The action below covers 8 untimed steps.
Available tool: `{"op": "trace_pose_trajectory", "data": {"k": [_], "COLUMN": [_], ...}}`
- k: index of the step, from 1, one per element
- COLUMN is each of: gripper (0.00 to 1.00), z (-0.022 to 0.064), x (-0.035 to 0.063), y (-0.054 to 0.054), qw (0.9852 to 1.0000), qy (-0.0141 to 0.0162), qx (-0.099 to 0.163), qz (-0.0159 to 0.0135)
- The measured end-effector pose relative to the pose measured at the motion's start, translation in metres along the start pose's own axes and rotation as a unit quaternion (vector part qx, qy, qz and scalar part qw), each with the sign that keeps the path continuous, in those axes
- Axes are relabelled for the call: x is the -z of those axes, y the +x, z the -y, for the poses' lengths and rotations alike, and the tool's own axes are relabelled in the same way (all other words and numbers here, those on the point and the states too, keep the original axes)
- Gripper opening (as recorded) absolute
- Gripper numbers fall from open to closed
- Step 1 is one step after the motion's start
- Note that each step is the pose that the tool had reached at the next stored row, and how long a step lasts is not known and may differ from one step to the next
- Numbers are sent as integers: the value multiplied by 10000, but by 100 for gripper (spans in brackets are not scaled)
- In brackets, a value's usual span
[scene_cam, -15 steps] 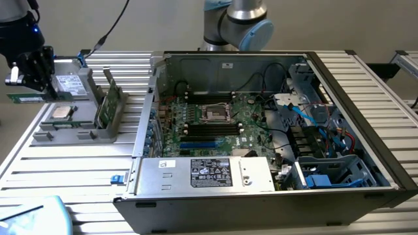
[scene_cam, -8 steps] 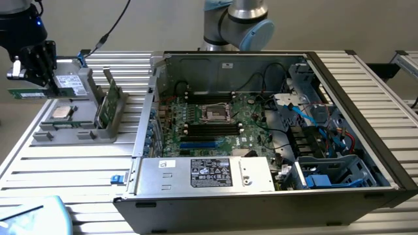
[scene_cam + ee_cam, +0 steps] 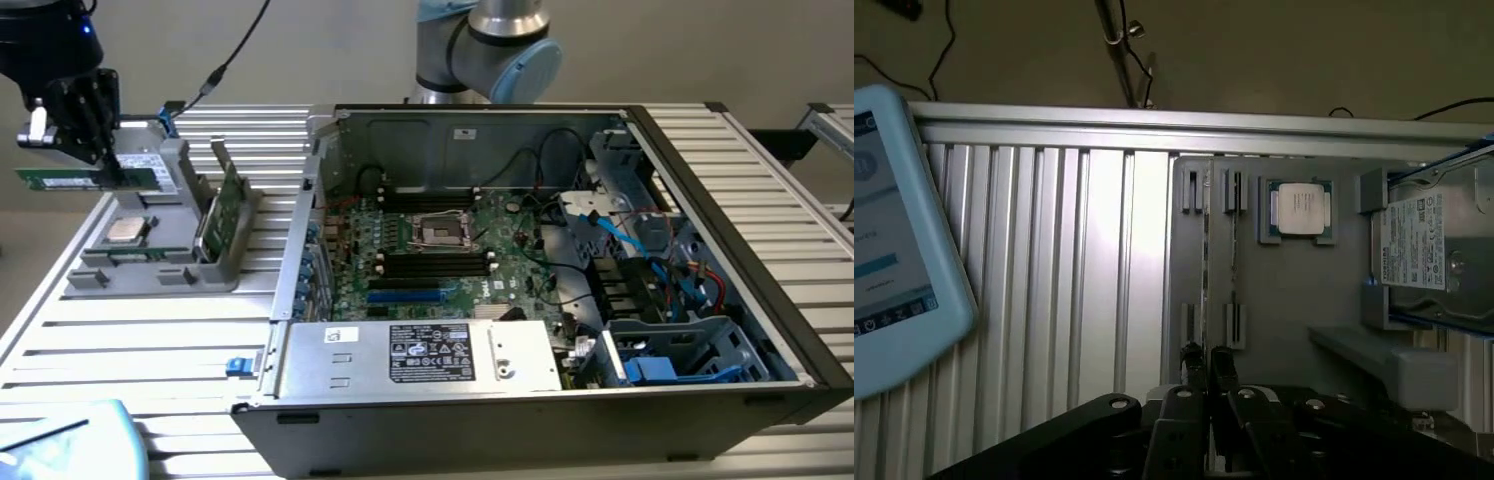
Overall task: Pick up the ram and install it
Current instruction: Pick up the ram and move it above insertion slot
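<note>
Pincer (image 3: pixel 96 160) stood narrow, clamped on the ram (image 3: pixel 54 179), which hung level above the grey holder (image 3: pixel 134 268) at the exterior view's left, well apart from the open computer case (image 3: pixel 467 128). A second green stick (image 3: pixel 223 205) stood on edge in a holder slot, and a processor chip (image 3: pixel 126 230) lay flat near it. In the wrist view the black fingers (image 3: pixel 1222 365) pointed toward the holder, with a labelled drive (image 3: pixel 1429 250) beside the chip and a pale blue tablet (image 3: pixel 894 250) on the ribbed table (image 3: pixel 1054 280)
</note>
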<state>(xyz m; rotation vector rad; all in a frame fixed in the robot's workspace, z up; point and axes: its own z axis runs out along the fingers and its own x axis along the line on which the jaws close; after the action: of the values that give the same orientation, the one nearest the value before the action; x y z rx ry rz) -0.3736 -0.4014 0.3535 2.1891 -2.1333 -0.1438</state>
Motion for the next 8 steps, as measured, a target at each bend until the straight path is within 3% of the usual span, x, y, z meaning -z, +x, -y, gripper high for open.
{"op": "trace_pose_trajectory", "data": {"k": [5,8], "gripper": [14,14], "z": [85,146], "x": [65,89], "y": [2,3], "qw": [10000,10000], "qy": [-61,-72], "qx": [0,0], "qz": [2,2]}}
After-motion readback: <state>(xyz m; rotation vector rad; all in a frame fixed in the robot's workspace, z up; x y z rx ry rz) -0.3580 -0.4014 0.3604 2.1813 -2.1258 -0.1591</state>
